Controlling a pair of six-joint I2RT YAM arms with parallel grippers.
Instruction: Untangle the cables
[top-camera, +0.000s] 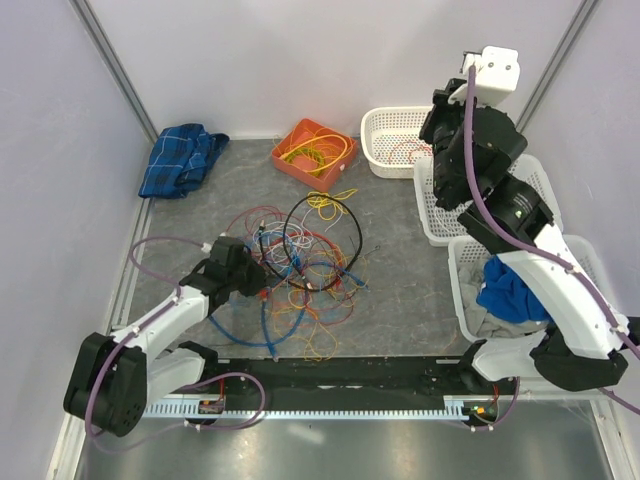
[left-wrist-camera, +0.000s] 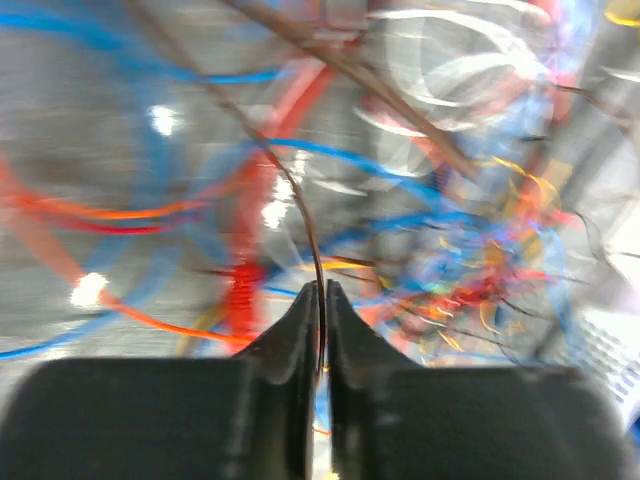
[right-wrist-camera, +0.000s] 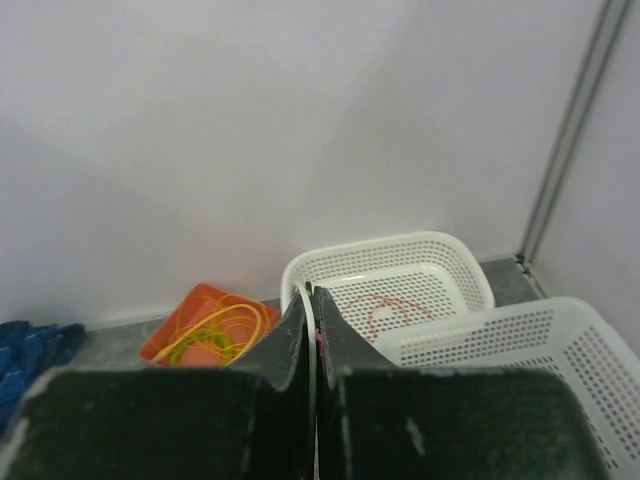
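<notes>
The cables (top-camera: 300, 268) are mostly one messy knot mid-table (top-camera: 400, 290): thin red, orange, blue and white strands all crossed up, a black loop (top-camera: 322, 228) on top, a blue strand (top-camera: 268, 325) trailing toward the near edge. Some yellow ones (top-camera: 315, 152) are coiled in the orange tray (top-camera: 288, 152).

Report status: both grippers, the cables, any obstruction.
Left gripper shut on thin dark cable inside the cable tangle. Right gripper raised near white basket, shut on pale strand. Black cable loop lies across the tangle.

Soft, even light; the left wrist view smears the cables (left-wrist-camera: 470, 285) with motion blur, other views sharp.
</notes>
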